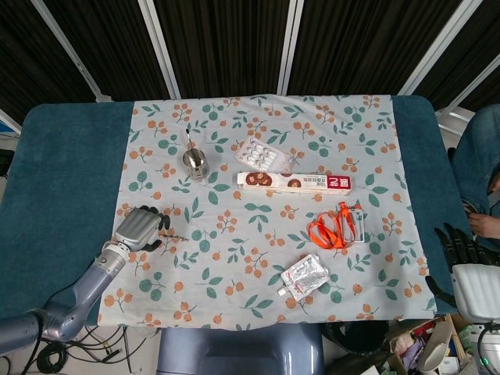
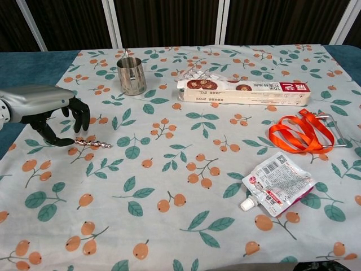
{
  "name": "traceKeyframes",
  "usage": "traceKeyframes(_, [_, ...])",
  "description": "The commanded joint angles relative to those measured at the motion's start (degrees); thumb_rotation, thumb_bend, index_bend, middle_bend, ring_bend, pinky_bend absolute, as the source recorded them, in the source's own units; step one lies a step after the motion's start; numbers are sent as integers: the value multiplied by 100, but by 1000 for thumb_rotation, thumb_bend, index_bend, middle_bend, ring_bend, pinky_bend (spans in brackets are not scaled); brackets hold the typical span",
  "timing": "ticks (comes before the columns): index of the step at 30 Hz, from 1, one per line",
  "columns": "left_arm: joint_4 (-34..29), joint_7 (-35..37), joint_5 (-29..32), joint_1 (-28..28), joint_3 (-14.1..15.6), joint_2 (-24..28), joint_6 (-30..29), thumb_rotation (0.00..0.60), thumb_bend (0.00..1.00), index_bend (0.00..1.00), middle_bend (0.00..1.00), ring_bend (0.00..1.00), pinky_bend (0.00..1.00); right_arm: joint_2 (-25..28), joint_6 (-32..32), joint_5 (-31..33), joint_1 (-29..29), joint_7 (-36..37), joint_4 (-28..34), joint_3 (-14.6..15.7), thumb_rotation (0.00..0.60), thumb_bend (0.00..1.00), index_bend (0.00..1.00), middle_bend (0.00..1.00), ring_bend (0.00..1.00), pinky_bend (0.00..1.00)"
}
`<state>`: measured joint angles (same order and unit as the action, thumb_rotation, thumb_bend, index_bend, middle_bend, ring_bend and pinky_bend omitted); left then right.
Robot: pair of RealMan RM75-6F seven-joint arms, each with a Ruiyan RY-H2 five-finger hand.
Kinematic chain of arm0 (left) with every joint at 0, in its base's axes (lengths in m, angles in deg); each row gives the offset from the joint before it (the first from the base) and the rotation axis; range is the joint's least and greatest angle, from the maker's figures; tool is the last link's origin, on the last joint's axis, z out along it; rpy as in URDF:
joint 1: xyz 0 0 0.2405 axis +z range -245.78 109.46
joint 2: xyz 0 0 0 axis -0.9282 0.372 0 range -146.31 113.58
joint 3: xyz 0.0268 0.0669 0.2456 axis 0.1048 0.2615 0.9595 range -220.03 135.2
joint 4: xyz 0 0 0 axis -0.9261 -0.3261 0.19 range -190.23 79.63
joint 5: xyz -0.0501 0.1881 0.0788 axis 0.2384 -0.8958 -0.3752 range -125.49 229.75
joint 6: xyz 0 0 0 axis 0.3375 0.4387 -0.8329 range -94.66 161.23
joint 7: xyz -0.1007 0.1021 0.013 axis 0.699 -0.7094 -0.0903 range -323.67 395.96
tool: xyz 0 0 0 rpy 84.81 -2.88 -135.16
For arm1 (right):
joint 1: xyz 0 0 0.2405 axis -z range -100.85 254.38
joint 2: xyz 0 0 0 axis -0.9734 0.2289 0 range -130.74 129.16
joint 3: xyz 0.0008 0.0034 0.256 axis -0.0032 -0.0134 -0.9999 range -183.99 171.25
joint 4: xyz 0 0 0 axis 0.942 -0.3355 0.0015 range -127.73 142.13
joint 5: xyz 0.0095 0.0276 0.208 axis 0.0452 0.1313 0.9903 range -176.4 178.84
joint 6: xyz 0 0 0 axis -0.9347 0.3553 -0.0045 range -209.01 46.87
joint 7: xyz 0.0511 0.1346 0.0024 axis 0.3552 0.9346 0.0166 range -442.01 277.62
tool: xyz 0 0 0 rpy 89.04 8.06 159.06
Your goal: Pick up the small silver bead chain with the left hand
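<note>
The small silver bead chain (image 2: 93, 143) lies flat on the floral cloth at the left, its length running left to right. In the head view nearly its whole length (image 1: 169, 233) shows past the hand. My left hand (image 2: 49, 108) (image 1: 139, 228) hovers just left of and above the chain, fingers curved down and apart. Its thumb tip is down on the cloth near the chain's left end, and nothing is held. My right hand (image 1: 459, 248) hangs off the table's right edge with its fingers spread and nothing in them.
A steel cup (image 2: 131, 75) stands behind the chain. Further right are a blister pack (image 1: 262, 154), a long baking paper box (image 2: 243, 92), an orange ribbon (image 2: 299, 134) and a white sachet (image 2: 277, 182). The blue table (image 1: 62, 164) extends left of the cloth.
</note>
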<state>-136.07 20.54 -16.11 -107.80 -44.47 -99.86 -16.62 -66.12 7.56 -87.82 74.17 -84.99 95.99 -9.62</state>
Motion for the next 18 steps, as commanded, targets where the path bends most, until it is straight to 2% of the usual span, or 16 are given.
traceKeyframes(1, [71, 12, -6, 12, -20, -85, -30, 600, 316, 440, 447, 270, 292, 2, 0, 5, 0, 6, 1, -3, 600, 169, 32, 13, 49, 136])
traceKeyframes(18, [272, -343, 106, -57, -45, -382, 63, 600, 316, 482, 487, 280, 292, 12, -25, 18, -9, 26, 12, -3, 600, 169, 31, 13, 49, 136])
